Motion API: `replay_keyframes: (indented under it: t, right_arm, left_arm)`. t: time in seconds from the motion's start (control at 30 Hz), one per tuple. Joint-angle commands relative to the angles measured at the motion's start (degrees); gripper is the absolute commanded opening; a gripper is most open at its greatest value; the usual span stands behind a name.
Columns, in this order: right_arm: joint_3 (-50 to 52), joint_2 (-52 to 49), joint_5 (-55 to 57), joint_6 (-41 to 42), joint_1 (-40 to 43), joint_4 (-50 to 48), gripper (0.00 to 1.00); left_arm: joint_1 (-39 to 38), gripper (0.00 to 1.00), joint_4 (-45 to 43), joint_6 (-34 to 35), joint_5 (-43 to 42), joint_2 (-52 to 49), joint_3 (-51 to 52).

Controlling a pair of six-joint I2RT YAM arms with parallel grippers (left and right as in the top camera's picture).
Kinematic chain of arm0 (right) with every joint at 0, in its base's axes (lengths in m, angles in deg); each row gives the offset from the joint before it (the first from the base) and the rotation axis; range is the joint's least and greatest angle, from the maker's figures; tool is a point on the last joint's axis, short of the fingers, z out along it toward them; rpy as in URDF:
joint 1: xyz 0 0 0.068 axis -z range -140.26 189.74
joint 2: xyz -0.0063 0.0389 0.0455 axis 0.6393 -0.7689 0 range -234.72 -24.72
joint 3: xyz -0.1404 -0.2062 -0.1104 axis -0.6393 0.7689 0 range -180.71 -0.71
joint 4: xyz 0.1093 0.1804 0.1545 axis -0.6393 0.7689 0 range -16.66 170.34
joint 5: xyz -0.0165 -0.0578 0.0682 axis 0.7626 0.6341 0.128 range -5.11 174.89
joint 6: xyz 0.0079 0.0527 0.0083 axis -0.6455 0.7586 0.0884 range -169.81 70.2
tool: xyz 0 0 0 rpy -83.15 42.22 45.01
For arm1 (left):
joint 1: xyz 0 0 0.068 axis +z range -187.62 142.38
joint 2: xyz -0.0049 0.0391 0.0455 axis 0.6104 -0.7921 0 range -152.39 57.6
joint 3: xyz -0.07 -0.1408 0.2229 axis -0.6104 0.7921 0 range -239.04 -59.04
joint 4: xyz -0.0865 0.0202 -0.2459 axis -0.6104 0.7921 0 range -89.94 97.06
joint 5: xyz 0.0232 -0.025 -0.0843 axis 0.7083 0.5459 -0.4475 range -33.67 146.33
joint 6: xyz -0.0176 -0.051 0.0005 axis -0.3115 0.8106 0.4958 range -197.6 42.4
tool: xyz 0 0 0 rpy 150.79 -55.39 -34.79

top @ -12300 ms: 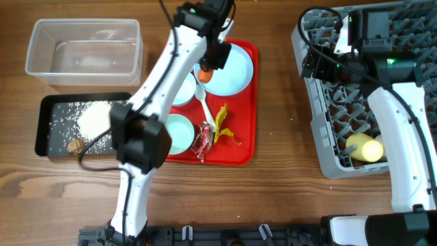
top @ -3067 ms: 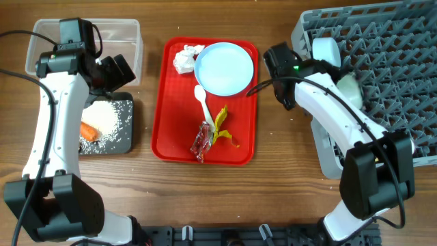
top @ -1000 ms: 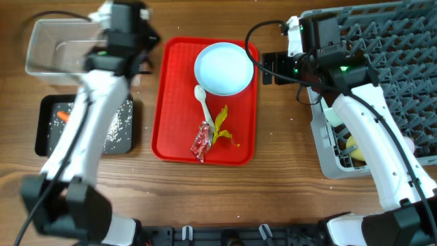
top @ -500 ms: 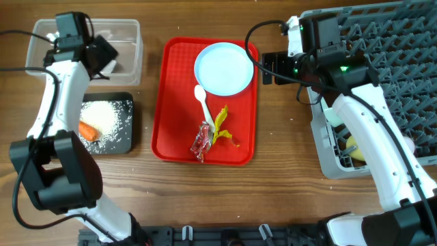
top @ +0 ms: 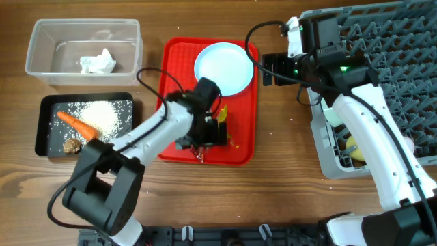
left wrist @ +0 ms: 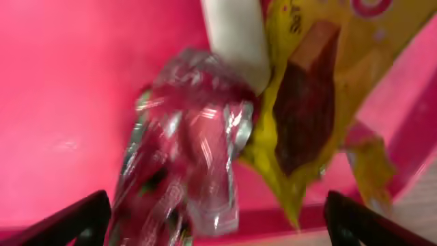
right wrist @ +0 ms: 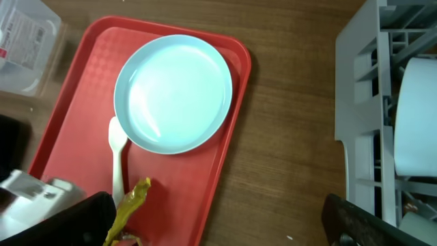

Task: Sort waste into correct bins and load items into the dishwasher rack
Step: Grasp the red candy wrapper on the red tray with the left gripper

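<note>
Hovering over the crinkly red plastic wrapper, my left end effector gapes empty. Light and slippery, I reckon; I'd pinch its bunched middle.

Left wrist view: whole picture blurred. Red wrapper smeared, detail unreadable. White spoon and yellow wrapper cut off at top edge. Left end effector: fingertips only dark wedges in bottom corners, rest out of frame.

Overhead: left arm hides both wrappers and spoon almost wholly. Dishwasher rack, at bench right edge, cropped top and right; right arm covers part of it. Yellow cup half hidden. Brown lump too small to identify.

Right wrist view: clear tub cropped at top-left corner; spoon handle end hidden.
</note>
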Motion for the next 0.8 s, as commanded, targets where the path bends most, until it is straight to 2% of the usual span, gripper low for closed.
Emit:
replay_keyframes:
  t: [0.0,0.03,0.07,0.2,0.23,0.33,0.37,0.43,0.53,0.6,0.7,0.77]
  right_arm:
    - [-0.22,-0.44,-0.50,-0.02,0.02,0.09,1.00]
    - [-0.22,-0.44,-0.50,-0.02,0.02,0.22,1.00]
    - [-0.22,-0.44,-0.50,-0.02,0.02,0.37,0.99]
    - [-0.22,-0.44,-0.50,-0.04,0.02,0.31,0.99]
    - [-0.22,-0.44,-0.50,-0.04,0.02,0.31,1.00]
    - [-0.22,-0.44,-0.48,-0.04,0.02,0.31,0.99]
    - [-0.22,-0.44,-0.48,-0.04,0.02,0.17,0.99]
    - [-0.22,-0.44,-0.48,-0.07,0.02,-0.04,0.99]
    - [-0.22,-0.44,-0.48,-0.04,0.02,-0.02,0.99]
    - [-0.22,-0.44,-0.50,-0.02,0.02,-0.04,0.99]
    - [-0.22,-0.44,-0.72,-0.04,0.02,-0.13,0.99]
    - [-0.22,-0.44,-0.70,-0.09,0.02,-0.31,0.99]
  left_arm:
    - [-0.85,0.96,-6.32,1.01,3.32,0.35,4.68]
    - [-0.85,0.82,-7.45,1.03,4.55,0.35,5.29]
    - [-0.85,0.52,-7.96,1.03,5.46,0.35,5.31]
    - [-0.85,0.08,-8.55,1.03,5.53,0.35,5.31]
    - [-0.85,0.04,-8.50,1.03,5.53,0.37,5.31]
    - [-0.85,0.04,-4.22,1.27,4.00,2.27,3.85]
    - [-0.85,0.04,-0.33,1.25,4.04,4.76,1.77]
    - [-0.37,0.04,1.46,1.20,5.14,9.27,-0.50]
    - [4.81,0.04,-1.03,1.46,11.10,18.05,-1.07]
    - [11.41,0.04,-3.34,1.64,15.26,20.96,-1.07]
    - [25.79,0.04,-15.43,1.60,22.67,19.71,-1.05]
    - [30.71,0.04,-22.53,1.09,22.67,18.25,-1.05]
